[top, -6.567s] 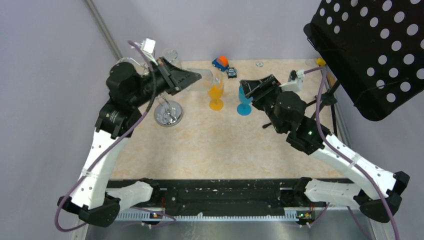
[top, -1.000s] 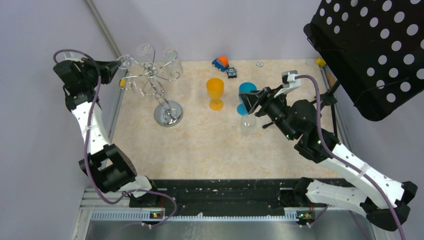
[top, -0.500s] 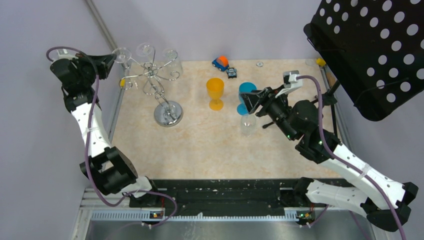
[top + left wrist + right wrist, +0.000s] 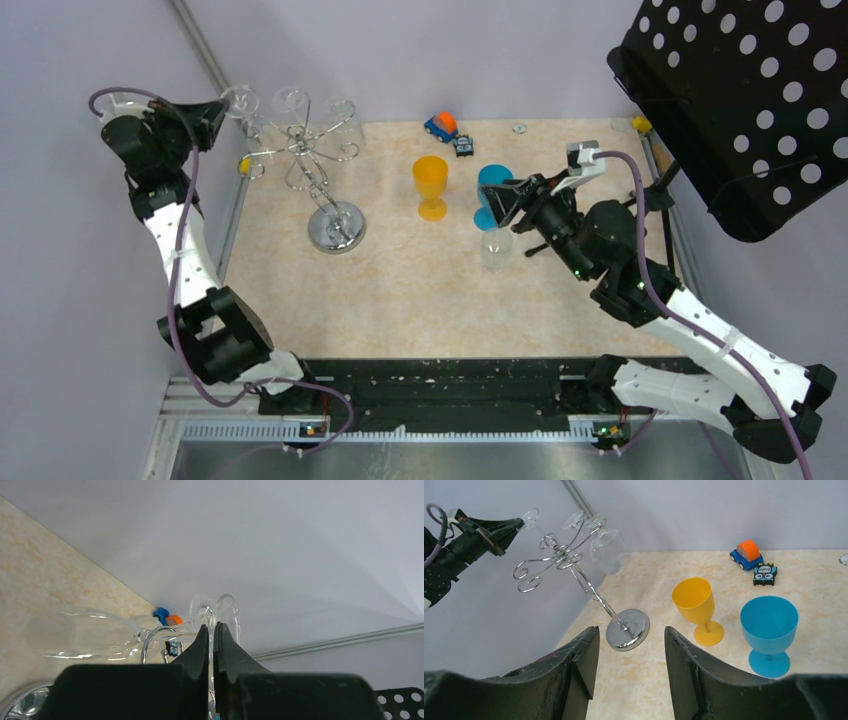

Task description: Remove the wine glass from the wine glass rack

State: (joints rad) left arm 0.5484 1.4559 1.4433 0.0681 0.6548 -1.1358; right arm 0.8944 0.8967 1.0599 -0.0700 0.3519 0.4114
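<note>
Chrome wire of the wine glass rack (image 4: 337,228) gleamed near the far left corner of the bench, its hook arms carrying clear glasses. Out past the left edge, the left gripper (image 4: 212,108) had its jaws pinching the foot of one wine glass (image 4: 238,98) at the rack's top. Mid-bench, the right gripper (image 4: 503,203) hung with jaws spread, just beside a blue goblet (image 4: 490,180)

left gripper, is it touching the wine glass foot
Touching. Left wrist view: the left gripper pinches the rim of the wine glass foot.
</note>
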